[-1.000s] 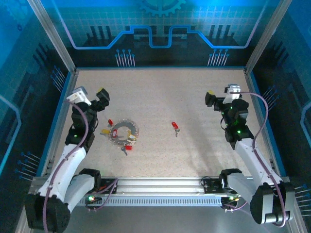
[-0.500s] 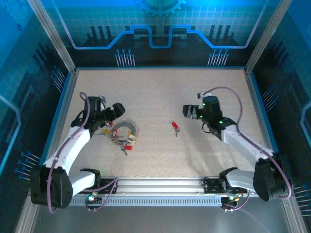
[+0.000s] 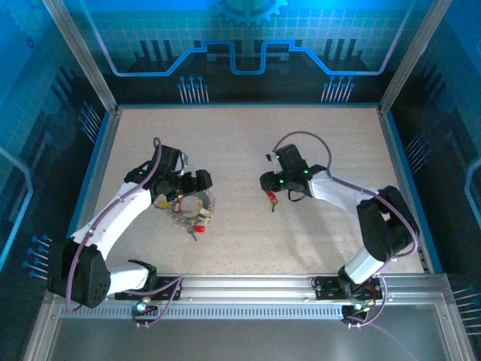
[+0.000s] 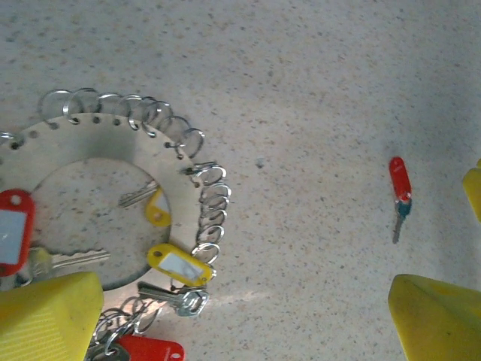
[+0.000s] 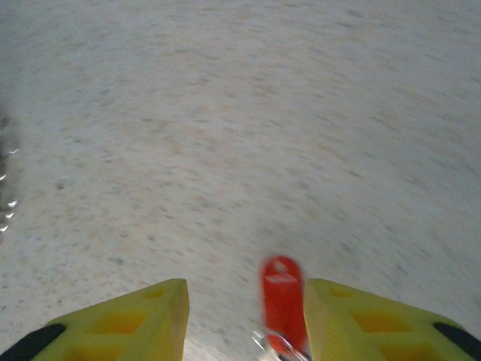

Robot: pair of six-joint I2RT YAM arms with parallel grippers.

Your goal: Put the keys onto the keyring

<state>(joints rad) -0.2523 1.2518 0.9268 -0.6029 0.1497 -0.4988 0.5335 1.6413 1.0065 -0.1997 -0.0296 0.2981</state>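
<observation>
While one red key lies alone on the table, the others are gathered at the ring.

Keyring (image 3: 192,204): flat on the table's left half, a wide grey band with an open middle; the left wrist view shows the band (image 4: 98,143) punched with small holes.
Wire loops (image 4: 214,203): a row of little silver ones hooked through those holes, running around the ring's outer edge.
Keys (image 4: 179,263): several at the ring, with red and yellow tags; a yellow-tagged one lies across the band, another yellow one sits in the open middle, a red tag is at the left edge and another red one at the bottom.
Loose red key (image 3: 270,197): by itself near the table's middle, well apart from the ring, silver blade pointing toward the arms' bases; it also shows small at the right of the left wrist view (image 4: 399,180).
Right gripper (image 5: 244,301): over the loose key, yellow fingers apart with the red tag (image 5: 282,301) between them, much closer to one finger; a gap shows on the other side, so nothing is clamped.
Left gripper (image 4: 240,301): above the ring's far edge, fingers spread wide, holding nothing; whether a finger touches the ring I cannot tell.
Table (image 3: 301,135): pale and speckled.
</observation>
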